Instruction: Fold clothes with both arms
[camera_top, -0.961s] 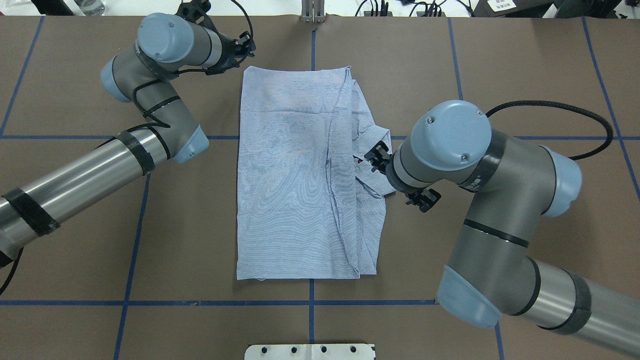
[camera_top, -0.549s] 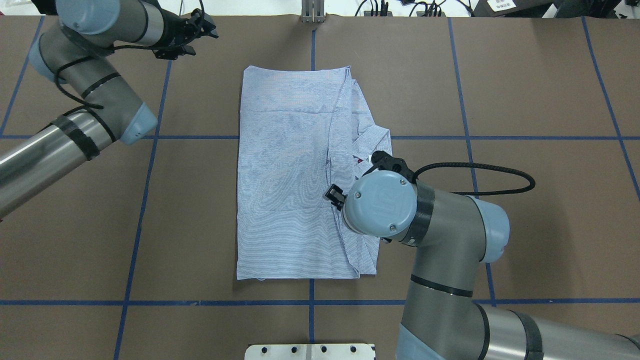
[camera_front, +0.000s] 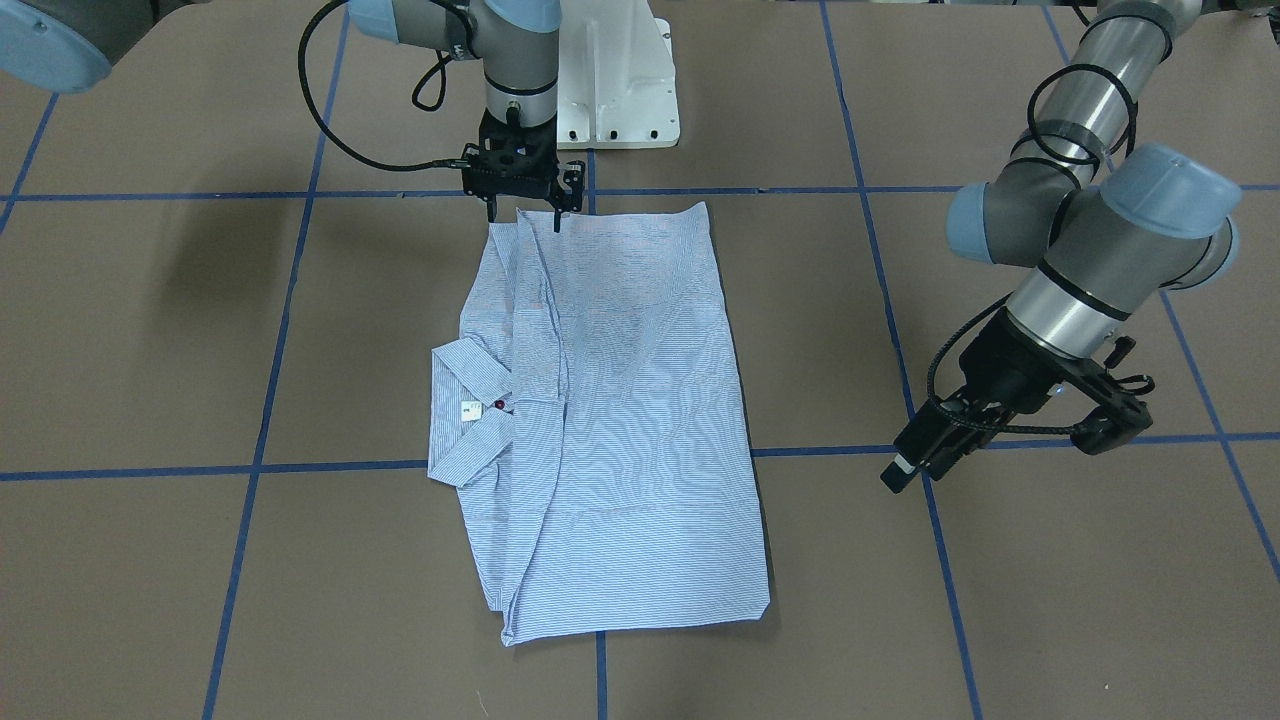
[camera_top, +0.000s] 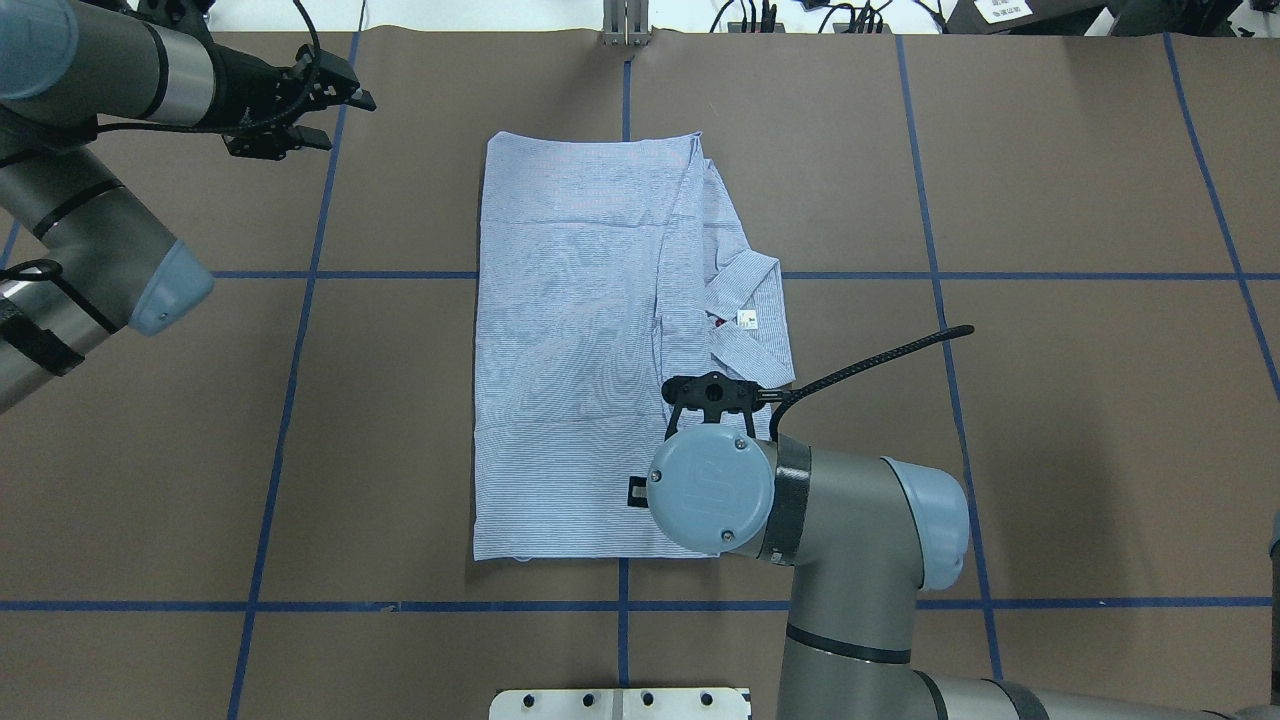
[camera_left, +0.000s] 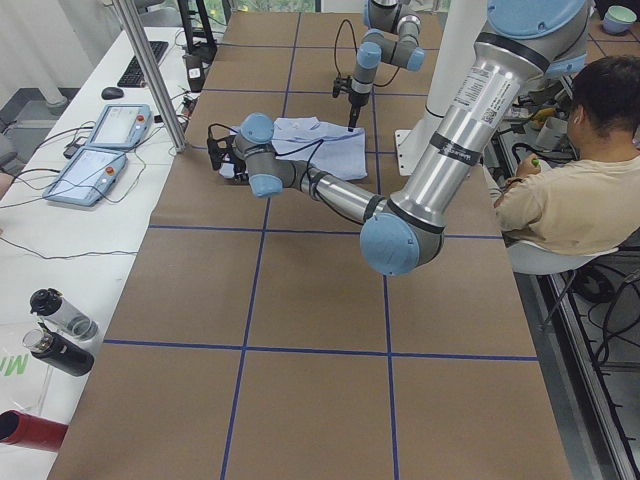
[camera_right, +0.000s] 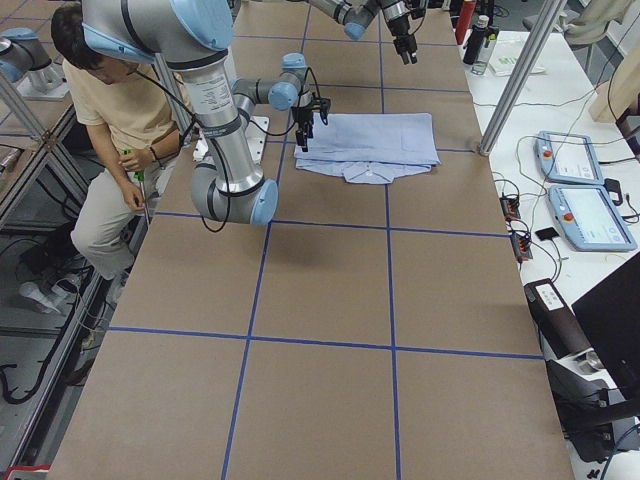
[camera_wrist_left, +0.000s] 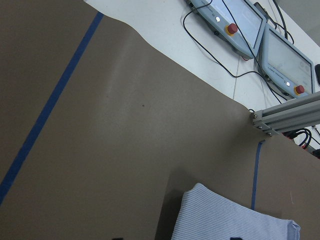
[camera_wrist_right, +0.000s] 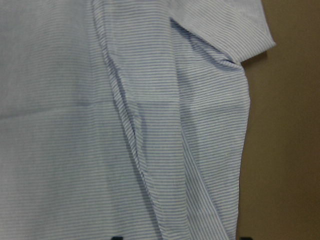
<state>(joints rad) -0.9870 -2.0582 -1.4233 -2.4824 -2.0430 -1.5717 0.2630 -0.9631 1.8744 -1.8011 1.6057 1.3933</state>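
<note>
The clothes are one light blue striped shirt (camera_top: 590, 350), folded into a long rectangle in the middle of the table. Its collar and white label (camera_top: 745, 318) stick out on the right side. In the front-facing view my right gripper (camera_front: 525, 218) hangs open just above the shirt's (camera_front: 620, 420) edge nearest the robot base. From overhead its wrist covers that corner. The right wrist view is filled by the shirt's folds (camera_wrist_right: 150, 125). My left gripper (camera_top: 335, 118) is open and empty over bare table, off the shirt's far left corner. It also shows as the left gripper (camera_front: 1005, 455).
The white pedestal base (camera_front: 615, 90) stands behind the shirt. An aluminium post (camera_top: 625, 25) and two teach pendants (camera_wrist_left: 250, 25) are at the table's far edge. A seated person (camera_left: 580, 190) is beside the robot. Bottles (camera_left: 60, 330) lie off the table.
My right gripper has moved from the collar down along the shirt to its edge nearest the robot. My left arm has drawn back leftward from the shirt's far corner.
</note>
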